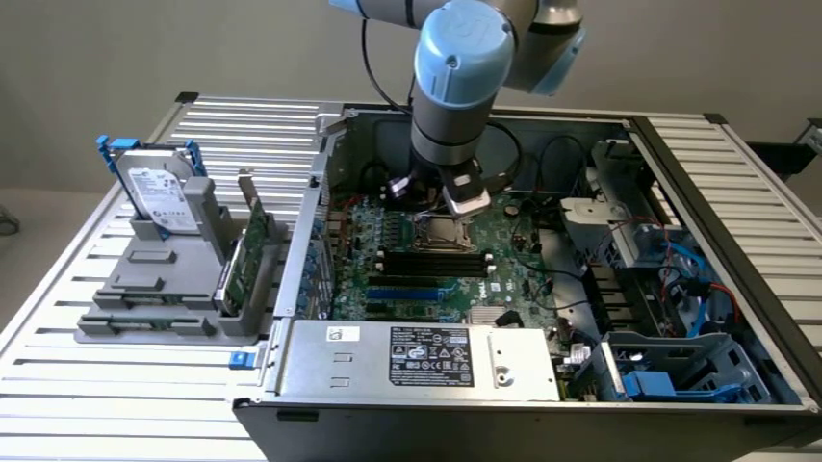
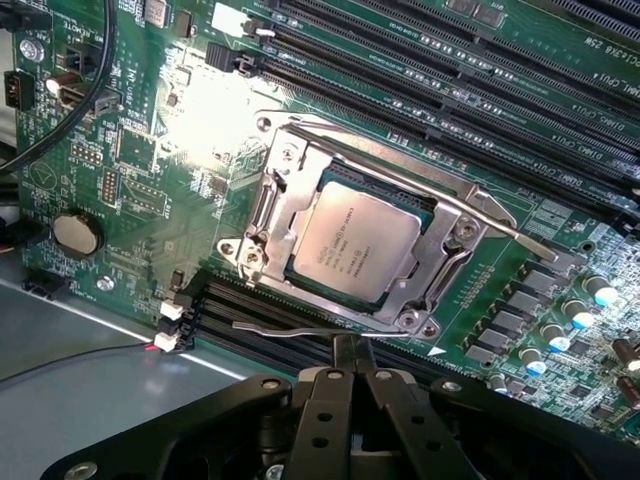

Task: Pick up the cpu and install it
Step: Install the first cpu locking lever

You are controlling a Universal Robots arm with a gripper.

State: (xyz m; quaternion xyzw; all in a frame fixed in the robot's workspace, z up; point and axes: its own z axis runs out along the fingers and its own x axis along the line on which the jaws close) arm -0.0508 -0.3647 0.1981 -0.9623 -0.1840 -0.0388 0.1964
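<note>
The cpu (image 2: pixel 355 245), a dull silver square chip with printed text, lies flat in the dark socket, and the metal frame (image 2: pixel 287 170) sits around it. My gripper (image 2: pixel 346 352) is shut just beside the socket's edge, with its black fingertips pressed together. They are close to the thin wire lever (image 2: pixel 285 328) that runs along that side. Nothing shows between the fingers. In the exterior view the gripper (image 1: pixel 460 204) hangs low inside the open computer case, right over the socket and cpu (image 1: pixel 438 230) on the green motherboard.
Black memory slots (image 1: pixel 437 262) lie just in front of the socket. The power supply (image 1: pixel 424 358) fills the case front. Drive cages and cables (image 1: pixel 655 260) crowd the exterior view's right. A hard drive (image 1: pixel 165 197) stands in a grey holder outside the case on the exterior view's left.
</note>
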